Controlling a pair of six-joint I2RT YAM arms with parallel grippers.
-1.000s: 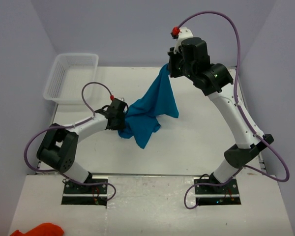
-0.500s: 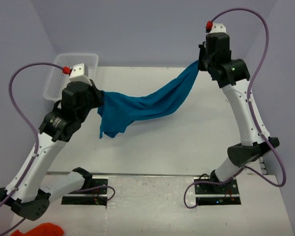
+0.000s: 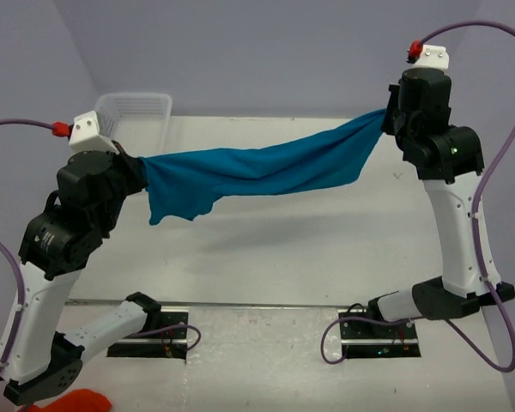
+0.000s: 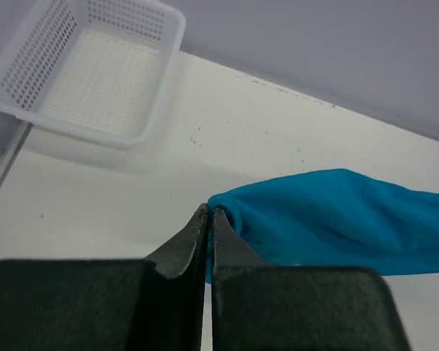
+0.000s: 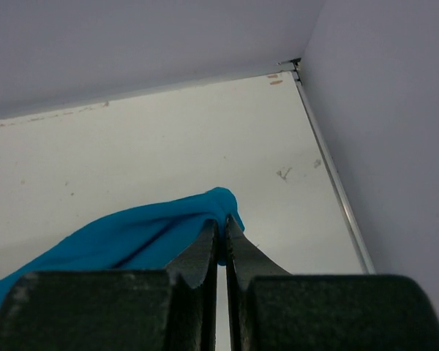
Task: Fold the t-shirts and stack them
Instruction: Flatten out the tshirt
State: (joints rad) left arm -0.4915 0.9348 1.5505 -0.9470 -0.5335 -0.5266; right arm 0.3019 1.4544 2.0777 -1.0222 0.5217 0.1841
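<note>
Teal-blue t-shirt [image 3: 257,172] fabric hangs in the air across the top external view, strung between the left gripper [image 3: 140,169] and the right gripper [image 3: 386,118], well above the white table [image 3: 326,257]. The span sags in the middle and a loose flap droops near the left end. One t-shirt is in play, along with one white mesh basket [image 3: 137,99] at the far left corner, two arms, and one orange-red cloth [image 3: 77,402] at the near edge, too cropped to identify. From the left wrist, the left gripper [image 4: 208,213] has its fingers pressed together on a rolled edge of the t-shirt [image 4: 336,219], with the basket [image 4: 164,73] beyond and apart from it. From the right wrist, the right gripper [image 5: 221,223] has its fingers closed on a small bunched tip of the t-shirt [image 5: 132,234], near the table's far right corner. The cloth looks thin, light and limp, so it should drape and crease wherever it is unsupported and slip little in a pinch. Grips at matching corners, such as the shoulders or hem ends, would probably spread it flattest for folding. Which corners are held now I cannot tell.
</note>
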